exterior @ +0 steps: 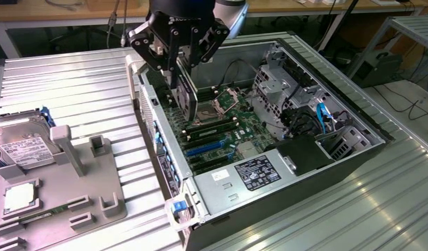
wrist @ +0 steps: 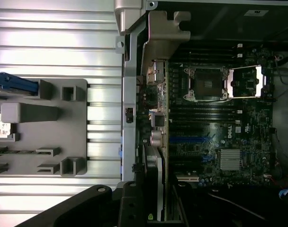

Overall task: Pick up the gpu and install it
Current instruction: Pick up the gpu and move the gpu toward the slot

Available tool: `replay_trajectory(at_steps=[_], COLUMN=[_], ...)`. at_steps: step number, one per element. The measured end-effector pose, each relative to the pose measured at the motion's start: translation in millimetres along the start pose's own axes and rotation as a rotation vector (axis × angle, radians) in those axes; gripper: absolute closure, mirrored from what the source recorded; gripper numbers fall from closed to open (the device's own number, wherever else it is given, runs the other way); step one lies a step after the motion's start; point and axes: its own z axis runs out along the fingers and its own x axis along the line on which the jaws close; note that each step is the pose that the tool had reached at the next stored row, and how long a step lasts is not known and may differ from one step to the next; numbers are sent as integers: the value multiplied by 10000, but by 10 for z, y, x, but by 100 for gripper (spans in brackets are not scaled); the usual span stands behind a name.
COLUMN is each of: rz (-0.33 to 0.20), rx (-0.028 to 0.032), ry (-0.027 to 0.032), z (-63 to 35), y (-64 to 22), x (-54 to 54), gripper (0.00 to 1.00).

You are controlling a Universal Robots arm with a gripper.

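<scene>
The gripper (exterior: 180, 77) is clamped on the upper edge of the gpu (exterior: 183, 102), which hangs upright over the far end of the open computer case (exterior: 360, 123), on the exterior view's left, above the motherboard (exterior: 231, 137) and apparently not yet seated in a slot. The card looks light and stiff but fragile (a thin board covered by a black cooler shroud), so it is best taken by its edges, well away from the contact strip. In the wrist view it shows edge-on, its silver bracket (wrist: 158, 42) just beside the case's rear wall (wrist: 127, 94).
</scene>
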Motion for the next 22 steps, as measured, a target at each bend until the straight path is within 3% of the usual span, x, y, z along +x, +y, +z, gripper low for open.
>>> replay_trajectory(at_steps=[22], rz=[-1], rx=[0], ry=[0], z=[9], y=[-5], x=[-292], gripper=[72])
